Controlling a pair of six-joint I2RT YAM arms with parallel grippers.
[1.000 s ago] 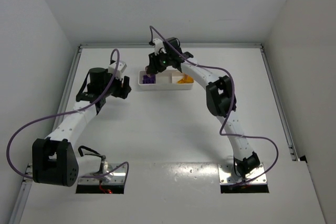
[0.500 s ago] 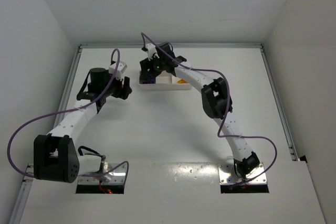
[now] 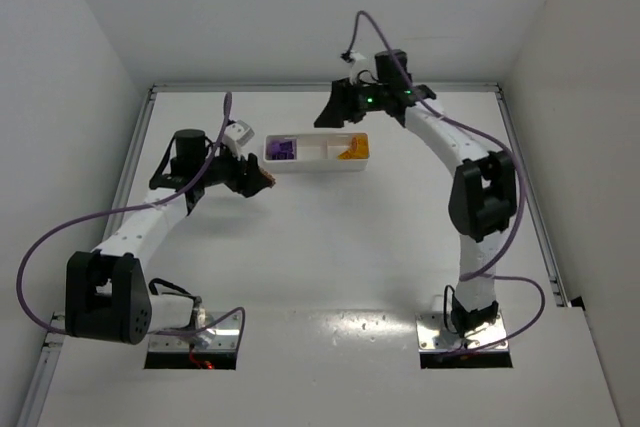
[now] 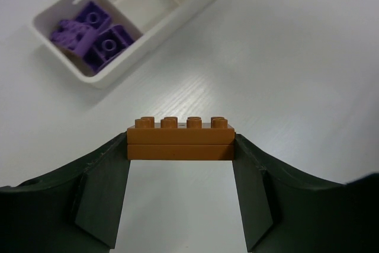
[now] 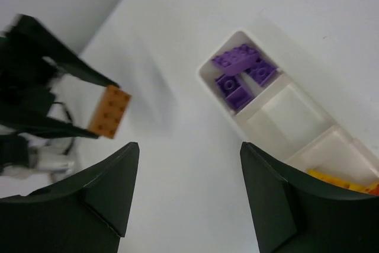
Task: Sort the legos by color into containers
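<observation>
My left gripper (image 4: 180,149) is shut on a brown-red lego (image 4: 179,138), held lengthwise between the fingertips above the table, short of the white tray (image 4: 160,31). From above, this left gripper (image 3: 255,179) hangs just left of and in front of the tray (image 3: 315,166). Purple legos (image 4: 92,37) fill the left container, the middle container (image 4: 145,1) is empty, and orange-yellow legos (image 3: 352,150) lie in the right one. My right gripper (image 5: 188,146) is open and empty, raised behind the tray (image 5: 232,115); its view shows the purple legos (image 5: 240,75) and the brown-red lego (image 5: 109,111).
The white table is bounded by white walls at the back and sides, with a raised rail (image 3: 325,87) along the far edge. Purple cables trail from both arms. Both arm bases (image 3: 465,332) are at the near edge.
The right gripper opened over the purple end of the tray, then rose and swung right and back. The left gripper carried the brown-red lego right, closer to the tray.
</observation>
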